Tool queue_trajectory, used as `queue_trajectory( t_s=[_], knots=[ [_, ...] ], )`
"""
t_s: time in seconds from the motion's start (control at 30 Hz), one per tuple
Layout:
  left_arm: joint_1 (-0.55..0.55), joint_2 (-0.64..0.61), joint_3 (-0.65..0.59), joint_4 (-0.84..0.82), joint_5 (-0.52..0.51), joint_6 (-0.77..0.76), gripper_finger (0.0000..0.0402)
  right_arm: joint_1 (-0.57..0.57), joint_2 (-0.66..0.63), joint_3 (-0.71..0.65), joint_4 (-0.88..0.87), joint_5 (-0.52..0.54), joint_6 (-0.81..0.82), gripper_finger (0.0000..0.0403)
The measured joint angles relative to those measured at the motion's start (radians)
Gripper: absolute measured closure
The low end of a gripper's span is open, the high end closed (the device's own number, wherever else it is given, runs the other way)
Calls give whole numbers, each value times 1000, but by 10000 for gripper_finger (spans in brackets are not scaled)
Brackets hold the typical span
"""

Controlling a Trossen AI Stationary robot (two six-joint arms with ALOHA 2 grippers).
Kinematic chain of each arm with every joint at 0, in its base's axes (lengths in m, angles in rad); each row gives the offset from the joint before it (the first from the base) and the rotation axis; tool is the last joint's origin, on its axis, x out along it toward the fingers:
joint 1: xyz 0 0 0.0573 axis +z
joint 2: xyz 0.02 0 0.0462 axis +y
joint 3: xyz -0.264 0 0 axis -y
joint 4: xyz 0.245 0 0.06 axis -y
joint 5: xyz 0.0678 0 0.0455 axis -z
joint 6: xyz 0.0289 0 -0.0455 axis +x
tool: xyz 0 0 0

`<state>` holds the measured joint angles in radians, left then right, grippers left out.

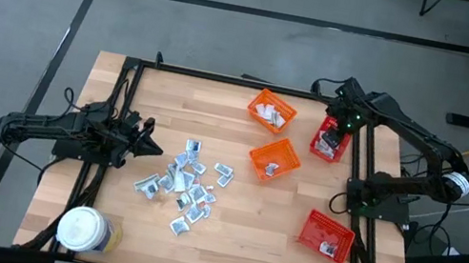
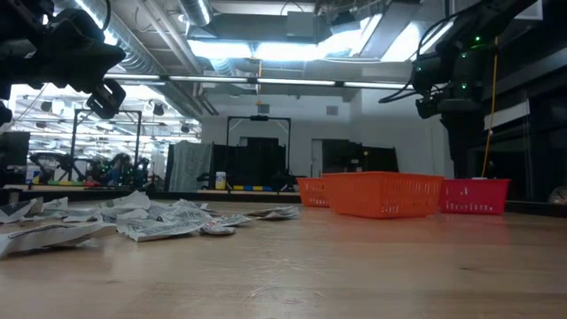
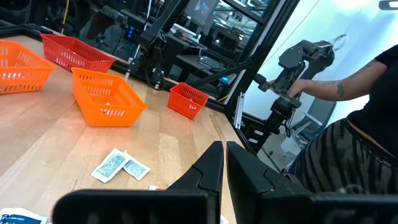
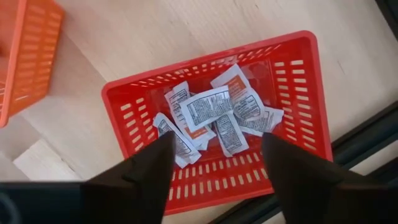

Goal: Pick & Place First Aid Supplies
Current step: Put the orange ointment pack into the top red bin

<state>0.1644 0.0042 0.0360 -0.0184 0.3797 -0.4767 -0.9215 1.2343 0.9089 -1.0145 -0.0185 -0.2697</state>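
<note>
Over the red basket (image 1: 331,141) at the table's far right edge, high view: right gripper (image 1: 341,121) hovers; the sachet pile (image 1: 184,184) sits well left of it, beside the left gripper (image 1: 147,142).

Right wrist view: jaws spread wide, empty, packets (image 4: 214,118) lying in the basket. Risk: clipping the rim on retreat.

Left wrist view: left claw closed, empty; blind descent could scatter sachets.

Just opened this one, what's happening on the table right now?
The right gripper hangs open and empty over the red basket at the table's far right edge, which already holds several sachets. The left gripper waits shut at the table's left side, next to the loose pile of sachets mid-table. Two orange baskets and another red one stand nearby.
</note>
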Motion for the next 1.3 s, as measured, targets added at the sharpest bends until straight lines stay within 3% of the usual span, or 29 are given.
queue_trajectory(
  t_s=[0.17, 0.47, 0.97, 1.3],
  knots=[
    [0, 0, 0, 0, 0, 0, 386, 5, 0, 0, 0, 0, 2, 135],
    [0, 0, 0, 0, 0, 0, 386, 45, 0, 14, 20, 1, 63, 145],
    [0, 0, 0, 0, 0, 0, 386, 294, 0, 149, 152, 0, 48, 162],
    [0, 0, 0, 0, 0, 0, 386, 480, 0, 175, 337, -5, -56, 162]
  ],
)
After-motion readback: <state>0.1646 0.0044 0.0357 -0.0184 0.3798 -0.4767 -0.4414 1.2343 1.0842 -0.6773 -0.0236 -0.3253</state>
